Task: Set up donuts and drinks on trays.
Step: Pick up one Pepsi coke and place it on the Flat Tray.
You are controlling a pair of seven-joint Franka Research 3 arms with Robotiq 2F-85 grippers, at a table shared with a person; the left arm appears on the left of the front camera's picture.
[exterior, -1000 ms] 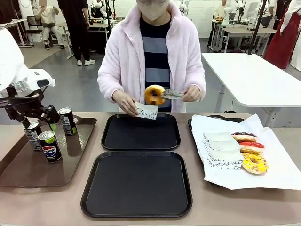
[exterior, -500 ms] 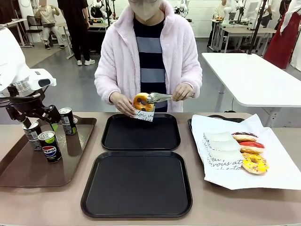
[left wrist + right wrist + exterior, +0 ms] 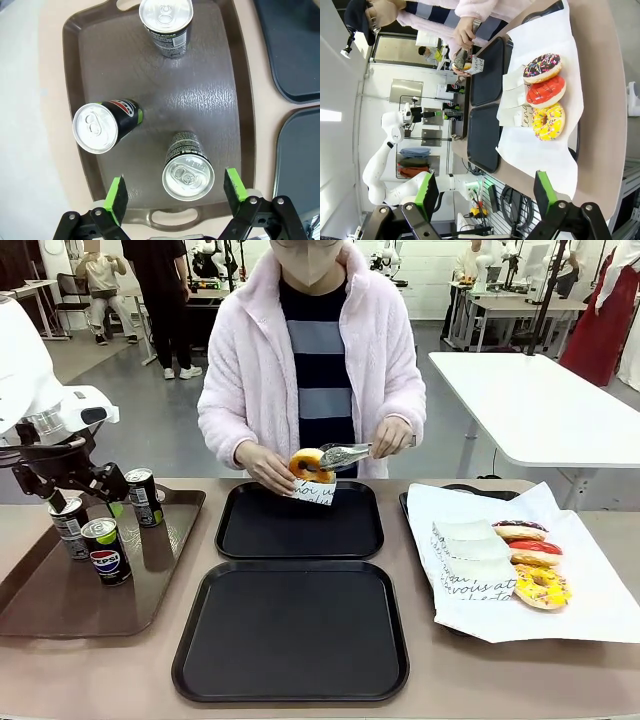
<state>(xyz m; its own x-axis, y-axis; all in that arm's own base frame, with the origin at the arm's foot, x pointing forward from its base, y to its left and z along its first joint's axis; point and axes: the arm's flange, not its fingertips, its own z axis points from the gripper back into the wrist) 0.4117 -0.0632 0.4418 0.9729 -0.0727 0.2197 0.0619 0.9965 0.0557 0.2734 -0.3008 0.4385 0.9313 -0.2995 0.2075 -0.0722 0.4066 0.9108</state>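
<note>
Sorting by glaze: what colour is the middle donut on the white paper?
The middle donut is glazed red; the right wrist view shows it best.

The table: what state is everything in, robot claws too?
left gripper: open, above a can.
right gripper: open, holding nothing.
cans: three, upright on brown tray.
black trays: both bare.
plain donut: gripped by tongs, at paper sleeve mouth.
glazed donuts: three, lying on white paper.
</note>
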